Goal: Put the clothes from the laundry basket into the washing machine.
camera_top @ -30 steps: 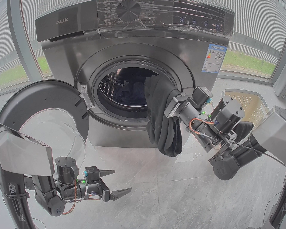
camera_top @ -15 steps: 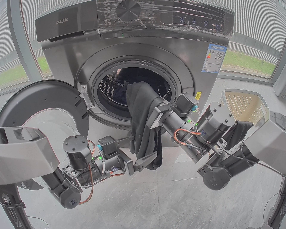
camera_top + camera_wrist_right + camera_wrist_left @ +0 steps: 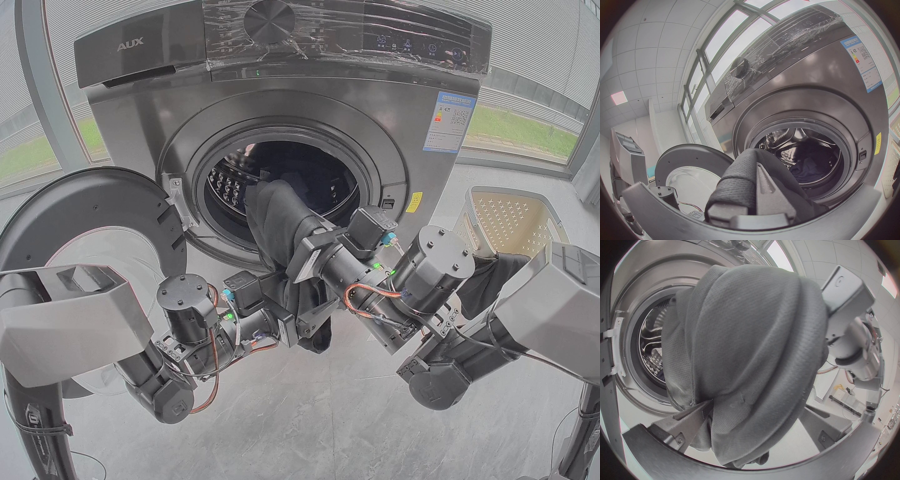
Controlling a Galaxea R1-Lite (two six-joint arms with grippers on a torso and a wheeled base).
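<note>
The left gripper (image 3: 300,299) has risen above the grey tiled floor (image 3: 312,425), fingers (image 3: 319,310) spread around the black garment (image 3: 265,206), which the right gripper (image 3: 284,234) clamps before the washing machine (image 3: 375,125).

- The dark garment (image 3: 278,219) covers one finger of the right gripper (image 3: 289,245), but the other shows down to its tip against the cloth.
- In the left wrist view, the garment's hanging folds overlap both fingertips of the left gripper (image 3: 312,294).
- The right arm (image 3: 437,269) hides the lower front of the laundry basket (image 3: 509,215).
- The clothes (image 3: 812,170) inside the drum (image 3: 787,151) are too dark to tell apart.
</note>
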